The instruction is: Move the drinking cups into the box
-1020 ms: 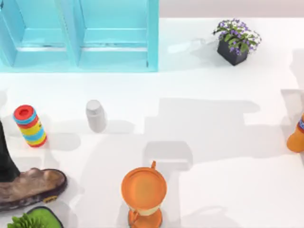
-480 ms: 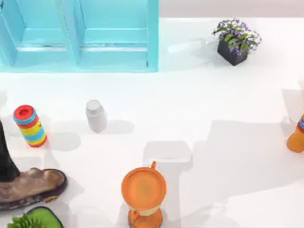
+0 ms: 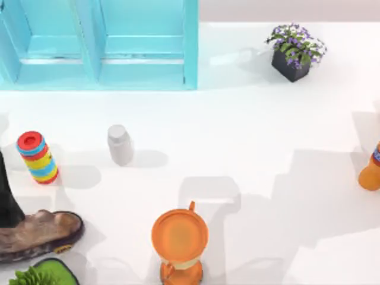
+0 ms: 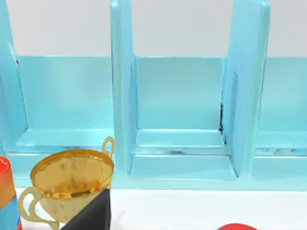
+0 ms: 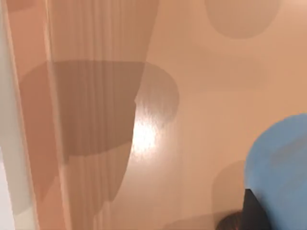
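Field notes. The box (image 3: 142,71) is glossy turquoise, with upright dividers forming open-fronted compartments, and it stands at the far left of the table (image 3: 249,130). The table is smooth, matt white and crossed by soft grey shadows. A capped grey-white bottle (image 3: 120,144) stands near the left. Further left is a ribbed stack of red, blue and yellow rings (image 3: 37,157), and nearer us a worn brown shoe (image 3: 38,233) beside a green-leafed thing (image 3: 41,274). An orange two-handled cup (image 3: 179,239) sits at the near edge in the middle, and a small dark pot of purple flowers (image 3: 294,50) at the far right. A rounded orange thing (image 3: 370,169) is cut off by the right edge. In the left wrist view a shiny gold two-handled cup (image 4: 72,184) stands before the box, with a dark wedge of our left gripper (image 4: 91,213) overlapping it. We cannot tell whether that gripper is clenched or released. In the right wrist view the blue cup (image 5: 283,167), matt and rounded, lies against a dark part of our right gripper (image 5: 252,215), over a glossy tan streaked surface (image 5: 144,129). We cannot tell whether it is gripped.
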Tool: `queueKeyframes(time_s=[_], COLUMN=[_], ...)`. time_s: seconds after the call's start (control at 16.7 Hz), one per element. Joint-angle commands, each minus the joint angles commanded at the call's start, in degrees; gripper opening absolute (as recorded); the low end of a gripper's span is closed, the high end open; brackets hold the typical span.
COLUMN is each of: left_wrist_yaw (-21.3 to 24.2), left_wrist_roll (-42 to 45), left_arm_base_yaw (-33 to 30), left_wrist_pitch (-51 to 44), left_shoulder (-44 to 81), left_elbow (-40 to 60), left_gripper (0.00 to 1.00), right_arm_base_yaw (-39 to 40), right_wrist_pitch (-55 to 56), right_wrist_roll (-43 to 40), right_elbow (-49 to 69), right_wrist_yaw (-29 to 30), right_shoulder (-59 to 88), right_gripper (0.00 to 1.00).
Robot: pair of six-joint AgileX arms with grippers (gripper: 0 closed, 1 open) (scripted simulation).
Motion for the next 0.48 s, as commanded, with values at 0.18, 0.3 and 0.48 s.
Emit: queueKeyframes(time_s=[0.18,0.3,0.48], left_wrist_yaw=[0.0,0.0,0.0], left_wrist_roll=[0.0,0.0,0.0], left_arm_base_yaw=[0.0,0.0,0.0], left_wrist_pitch=[0.0,0.0,0.0], left_shoulder=[0.0,0.0,0.0], left_elbow=[0.0,0.0,0.0], left_gripper=[1.0,1.0,1.0], right_arm_base_yaw=[-0.5,-0.8,-0.8], right_wrist_pitch=[4.8,5.5,5.5], right_wrist_roll=[-0.5,-0.6,-0.6], right_elbow=[-4.6,-5.3,-5.3], right_wrist_yaw=[0.0,0.0,0.0], right_shoulder=[0.2,0.5,0.5], right_gripper=[0.0,0.0,0.0])
